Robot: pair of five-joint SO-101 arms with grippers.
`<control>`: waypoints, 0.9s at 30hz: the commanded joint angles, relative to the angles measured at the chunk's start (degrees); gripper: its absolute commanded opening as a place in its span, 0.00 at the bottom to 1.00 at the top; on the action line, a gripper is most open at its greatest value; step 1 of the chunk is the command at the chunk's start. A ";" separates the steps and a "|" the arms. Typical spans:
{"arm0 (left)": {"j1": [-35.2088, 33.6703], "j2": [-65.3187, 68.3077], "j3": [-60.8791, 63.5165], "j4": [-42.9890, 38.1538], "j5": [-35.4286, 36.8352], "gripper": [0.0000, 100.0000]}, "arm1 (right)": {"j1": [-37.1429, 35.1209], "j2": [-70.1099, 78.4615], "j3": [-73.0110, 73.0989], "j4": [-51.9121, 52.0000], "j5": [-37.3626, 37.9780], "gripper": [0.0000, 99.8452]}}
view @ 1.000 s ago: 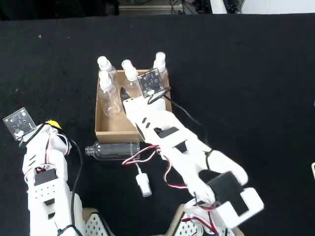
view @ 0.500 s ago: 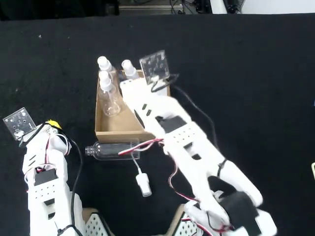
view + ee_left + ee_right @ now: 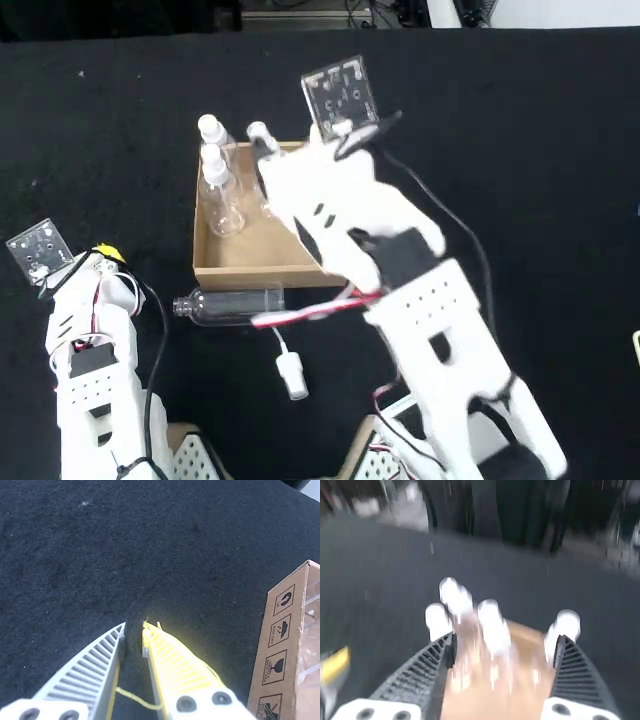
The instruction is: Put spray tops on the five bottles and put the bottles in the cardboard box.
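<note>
Right gripper gaped above the cardboard box, left gripper closed beside it. A straight lift would best spare the standing bottles.

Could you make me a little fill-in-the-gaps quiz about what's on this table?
One bottle lies on its ___ beside the cardboard box. Its neck has no spray ___ on it. The right gripper, above the box, is ___.
Missing: side; top; open.
</note>
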 commanded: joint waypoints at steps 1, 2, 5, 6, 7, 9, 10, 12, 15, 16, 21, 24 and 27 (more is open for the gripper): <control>-0.31 -0.62 -0.92 -1.58 0.18 0.04 | -0.62 -6.02 -4.00 15.03 3.43 0.27; -0.57 -0.62 -0.92 -1.58 0.18 0.04 | -0.70 -6.55 -3.82 18.11 6.24 0.27; -3.56 -0.62 -1.71 -1.23 0.18 0.04 | -4.84 -7.78 -1.80 24.26 14.51 0.27; -5.32 -0.62 -2.59 -1.14 0.44 0.04 | -6.86 -8.04 -0.66 25.93 17.32 0.27; -7.60 -0.62 -3.12 -1.14 0.62 0.04 | -9.23 -7.96 0.66 26.81 19.16 0.27; -12.18 -0.53 -4.18 -1.32 0.70 0.04 | -14.68 -7.43 4.97 25.67 19.96 0.27; -14.37 -0.53 -4.79 -1.41 0.70 0.04 | -17.05 -6.90 7.69 23.30 19.87 0.27; -18.86 -0.09 -5.93 -1.41 0.88 0.04 | -21.01 -5.58 13.05 17.58 20.22 0.27; -24.66 0.09 -6.81 -1.41 5.27 0.04 | -24.53 -3.03 17.45 10.64 20.40 0.27; -25.98 0.09 -6.99 -1.41 6.77 0.04 | -25.23 -2.07 17.98 9.76 21.10 0.27; -29.41 0.18 -7.69 -1.58 10.11 0.04 | -28.13 2.86 17.89 8.70 26.81 0.27; -30.46 2.55 -8.84 -2.29 11.08 0.04 | -27.96 6.55 17.89 7.91 28.92 0.28; -30.55 8.35 -10.33 -4.66 11.08 0.04 | -27.52 9.36 18.15 5.54 30.07 0.28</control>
